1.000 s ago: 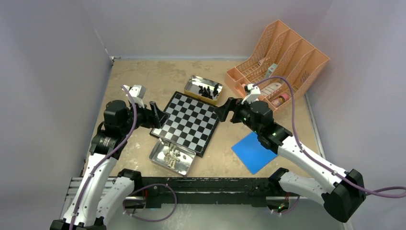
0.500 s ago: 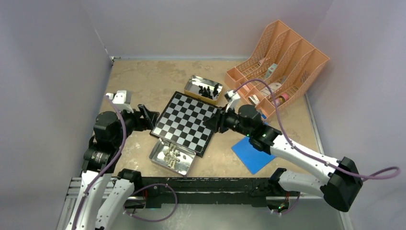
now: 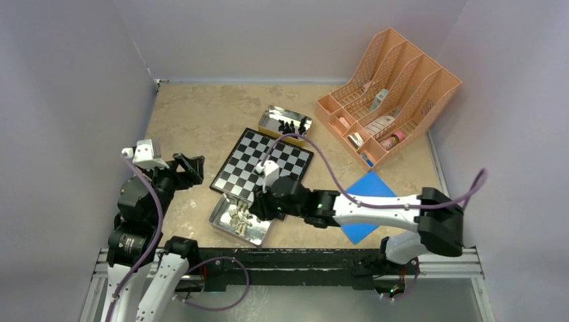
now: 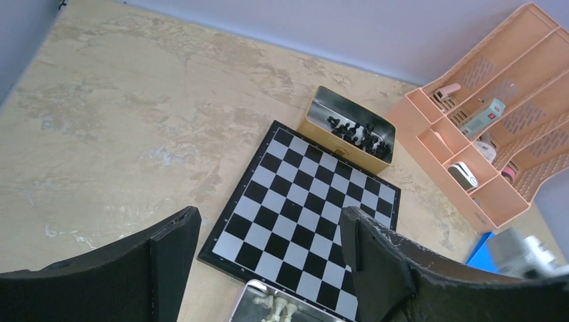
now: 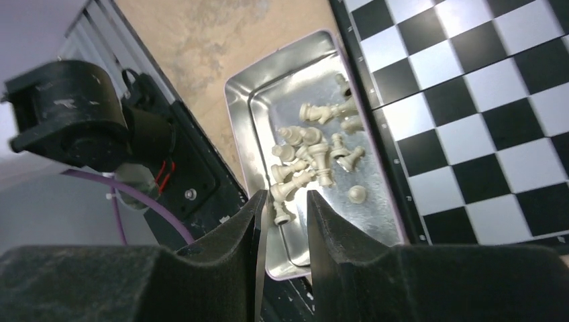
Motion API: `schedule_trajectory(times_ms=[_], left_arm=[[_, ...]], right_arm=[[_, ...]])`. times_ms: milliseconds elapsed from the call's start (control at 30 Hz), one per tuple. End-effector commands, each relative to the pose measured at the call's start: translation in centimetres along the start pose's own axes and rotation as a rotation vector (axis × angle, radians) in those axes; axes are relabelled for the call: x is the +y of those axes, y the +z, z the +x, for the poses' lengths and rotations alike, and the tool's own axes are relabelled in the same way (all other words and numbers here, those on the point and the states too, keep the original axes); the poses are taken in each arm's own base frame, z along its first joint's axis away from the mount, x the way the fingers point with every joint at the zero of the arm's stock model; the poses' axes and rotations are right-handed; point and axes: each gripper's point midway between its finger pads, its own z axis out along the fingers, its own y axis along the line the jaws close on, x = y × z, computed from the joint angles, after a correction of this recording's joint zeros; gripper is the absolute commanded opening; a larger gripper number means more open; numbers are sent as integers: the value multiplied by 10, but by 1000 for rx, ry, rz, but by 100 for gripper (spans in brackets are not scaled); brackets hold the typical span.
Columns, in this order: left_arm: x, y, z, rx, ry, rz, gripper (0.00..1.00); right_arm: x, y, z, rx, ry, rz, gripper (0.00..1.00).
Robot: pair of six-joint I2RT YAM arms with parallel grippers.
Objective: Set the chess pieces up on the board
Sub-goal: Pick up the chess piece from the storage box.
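Observation:
The checkered board (image 3: 268, 164) lies flat in the middle of the table with no pieces on it. Cream-white chess pieces (image 5: 312, 157) lie heaped in a shiny tin (image 3: 221, 223) at the board's near edge. Black pieces (image 3: 287, 125) stand in a second tin (image 4: 321, 131) past its far edge. My right gripper (image 5: 285, 201) hangs over the white pieces' tin, jaws narrow but apart; one fallen white piece (image 5: 280, 213) lies below the gap. My left gripper (image 4: 268, 218) is wide open and holds nothing, hovering left of the board (image 4: 315, 215).
An orange slotted organizer (image 3: 392, 80) with small items stands at the back right. A blue flat square (image 3: 372, 191) lies right of the board, partly under my right arm. The black rail (image 3: 302, 258) with the arm bases runs just in front of the white pieces' tin.
My right arm swung from the board's right edge across to the near tin, and its jaws narrowed. My left arm drew back leftward from the board's left edge, still open.

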Motion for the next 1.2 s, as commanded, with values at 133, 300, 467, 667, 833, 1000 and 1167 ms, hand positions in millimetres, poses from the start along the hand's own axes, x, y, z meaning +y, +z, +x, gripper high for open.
schedule_trajectory(times_ms=[133, 300, 467, 667, 833, 1000, 1167], left_arm=[[9, 2, -1, -15, -33, -55, 76], [10, 0, -3, -23, -35, -61, 76], [11, -3, -4, -33, -39, -63, 76], [11, -4, -5, -42, -40, -62, 76], [11, -4, -5, -42, -38, -64, 76], [11, -5, -6, -46, -38, -62, 76], [12, -5, -5, -42, -38, -65, 76]], right_arm=[[5, 38, 26, 76, -85, 111, 32], [-5, 52, 45, 129, -117, 170, 34], [-14, 58, 49, 134, -131, 223, 36], [-21, 60, 52, 139, -137, 272, 35], [-21, 64, 56, 150, -143, 273, 35], [-27, 64, 62, 173, -169, 317, 35], [-32, 66, 67, 189, -181, 344, 35]])
